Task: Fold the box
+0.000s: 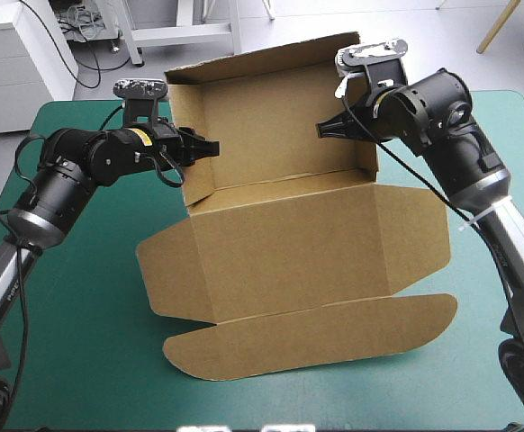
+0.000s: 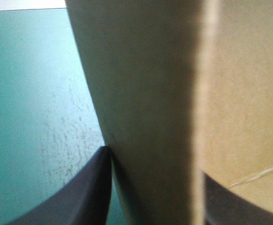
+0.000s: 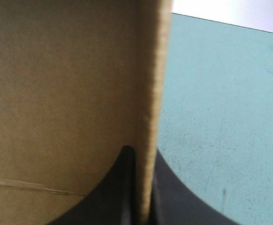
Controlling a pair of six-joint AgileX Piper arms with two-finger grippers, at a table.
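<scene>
**A:** Where do we hold the brown cut-board box (image 1: 289, 243)?

**B:** The left gripper (image 1: 208, 147) and right gripper (image 1: 327, 130), both black-finned, each have a raised side wall between their fingers, the right one clamping, the left one opening. The lid lies flat in front of them.

**A:** Procedure?

**B:** We advise swinging both walls evenly and keeping them upright.

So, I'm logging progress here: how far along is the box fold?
Done: back wall and both side walls of the box stand raised. In hand: right gripper shut on a side wall, left gripper opening around the other. Left: tucking them; the lid and its front flap lie flat on the table.
</scene>
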